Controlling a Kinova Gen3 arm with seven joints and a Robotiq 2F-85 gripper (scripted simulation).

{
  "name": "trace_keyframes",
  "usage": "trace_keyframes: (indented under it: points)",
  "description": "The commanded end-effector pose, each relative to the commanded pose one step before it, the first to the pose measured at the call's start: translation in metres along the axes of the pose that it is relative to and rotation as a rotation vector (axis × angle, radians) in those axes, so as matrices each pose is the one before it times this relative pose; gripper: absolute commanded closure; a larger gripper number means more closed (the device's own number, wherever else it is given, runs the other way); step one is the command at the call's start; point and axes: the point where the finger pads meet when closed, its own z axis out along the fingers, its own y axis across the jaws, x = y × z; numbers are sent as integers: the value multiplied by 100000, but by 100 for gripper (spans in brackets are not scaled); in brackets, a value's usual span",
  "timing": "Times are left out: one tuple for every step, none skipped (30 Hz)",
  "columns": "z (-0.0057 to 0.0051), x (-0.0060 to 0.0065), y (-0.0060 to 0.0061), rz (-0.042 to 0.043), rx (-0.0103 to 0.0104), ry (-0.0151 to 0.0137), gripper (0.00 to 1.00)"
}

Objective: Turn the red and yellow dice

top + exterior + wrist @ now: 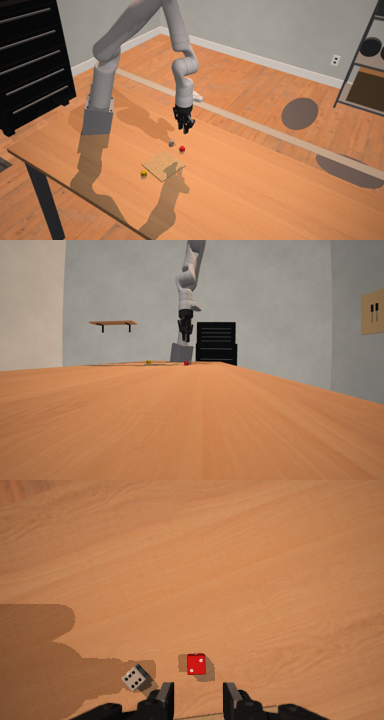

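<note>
The red die (182, 148) lies on the bare table just beyond the mat's far corner; in the wrist view (196, 664) its top shows two pips. The white die (171, 142) lies close to its left and shows six pips in the wrist view (134, 678). The yellow die (143, 173) lies on the table by the mat's left edge. The thin tan mat (163, 165) lies flat and bare. My gripper (185, 127) (198, 697) hangs well above the red die, pointing down, fingers partly open with nothing between them.
The arm's grey base block (97, 118) stands at the table's back left. A black drawer cabinet (31, 56) stands beyond the table's left end. A shelf rack (365, 59) stands at the far right on the floor.
</note>
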Motion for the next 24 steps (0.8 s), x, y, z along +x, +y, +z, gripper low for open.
trace_keyframes:
  points:
    - [-53,1137,-351,-2713,-91,-480,65]
    - [-28,19,11,9,-61,-377,65]
    - [-26,16,10,8,-57,-328,65]
    - [-23,14,9,8,-52,-281,65]
    - [-20,12,8,7,-46,-237,65]
    - [0,0,0,0,0,0,65]
    - [0,0,0,0,0,0,65]
    - [-16,10,7,6,-39,-195,65]
    - [-13,8,6,5,-32,-155,65]
    - [-10,6,4,4,-25,-120,65]
    - [-8,4,3,3,-19,-88,65]
    - [-5,3,2,2,-13,-60,65]
    - [-3,2,1,1,-8,-38,65]
    - [-2,1,1,1,-4,-20,65]
    - [-1,0,0,0,-2,-7,65]
    - [0,0,0,0,0,-1,65]
    - [0,0,0,0,0,0,0]
    - [0,0,0,0,0,0,0]
    - [0,0,0,0,0,0,0]
    - [0,0,0,0,0,0,0]
    - [0,0,0,0,0,0,0]
    - [0,0,0,0,0,0,0]
    - [0,0,0,0,0,0,0]
    - [0,0,0,0,0,0,0]
